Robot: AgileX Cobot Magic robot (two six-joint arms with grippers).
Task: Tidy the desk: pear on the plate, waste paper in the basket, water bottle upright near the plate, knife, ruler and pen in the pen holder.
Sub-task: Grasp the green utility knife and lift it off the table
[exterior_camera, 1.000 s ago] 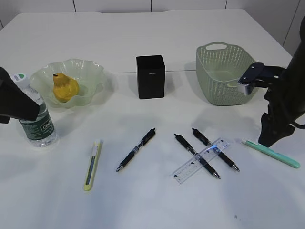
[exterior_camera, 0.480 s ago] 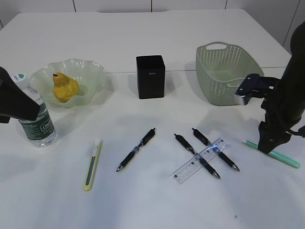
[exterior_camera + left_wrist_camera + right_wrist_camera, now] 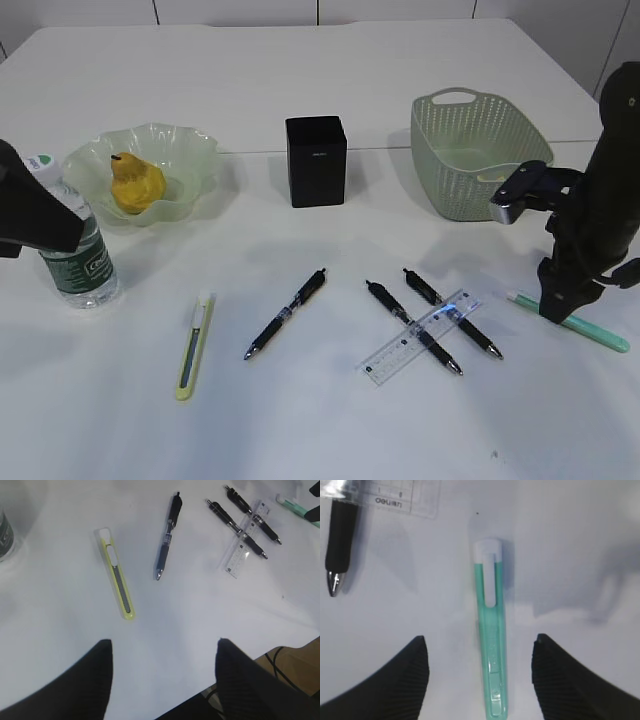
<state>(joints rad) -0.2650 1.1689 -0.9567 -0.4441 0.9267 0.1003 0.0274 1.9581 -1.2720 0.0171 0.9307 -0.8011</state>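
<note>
Reads "deli", right way up, on the clear ruler (image 3: 395,497); bottle label (image 3: 85,262) print too small to read.

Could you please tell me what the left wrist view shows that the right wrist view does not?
Only the left wrist view shows the yellow utility knife, the lone black pen, the edge of the water bottle, both crossed pens under the ruler, and the open left gripper. Only the right wrist view shows the open right gripper straddling the green utility knife, and the ruler's printed lettering. Both share the green knife, the ruler and a pen beneath it.
</note>
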